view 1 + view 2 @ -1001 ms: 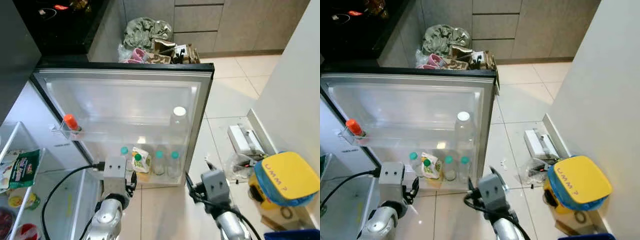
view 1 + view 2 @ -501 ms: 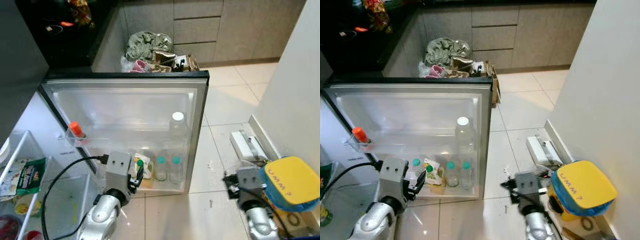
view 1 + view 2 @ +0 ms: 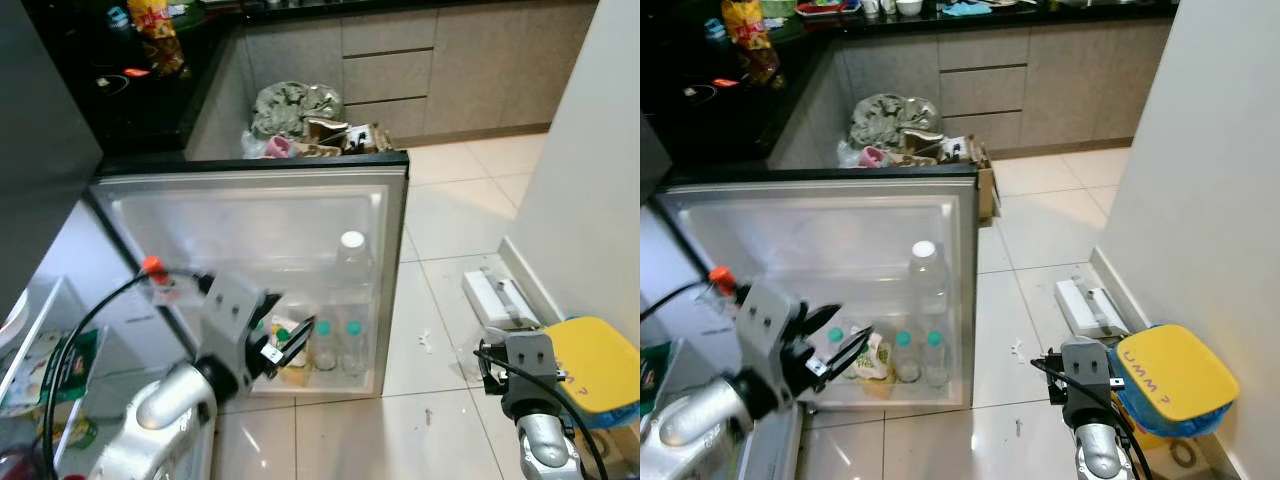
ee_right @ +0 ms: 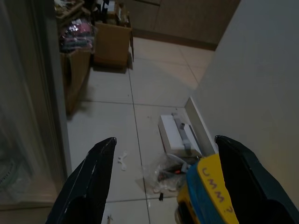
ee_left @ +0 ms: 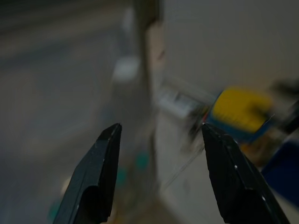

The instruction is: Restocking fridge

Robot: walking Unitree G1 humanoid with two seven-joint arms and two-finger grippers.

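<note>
Left tool (image 3: 836,345), fingers apart, hovers before the fridge door (image 3: 820,235); right tool (image 4: 163,186), apart, stays idle beside the yellow box (image 3: 1175,375).

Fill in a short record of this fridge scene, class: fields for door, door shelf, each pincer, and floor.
door: fridge door wide open
door shelf: big bottle above; small green-capped bottles and a pouch below
left pincer: open, raised before the door shelf
right pincer: open, low, beside the yellow-lidded box
floor: white device by the wall
</note>
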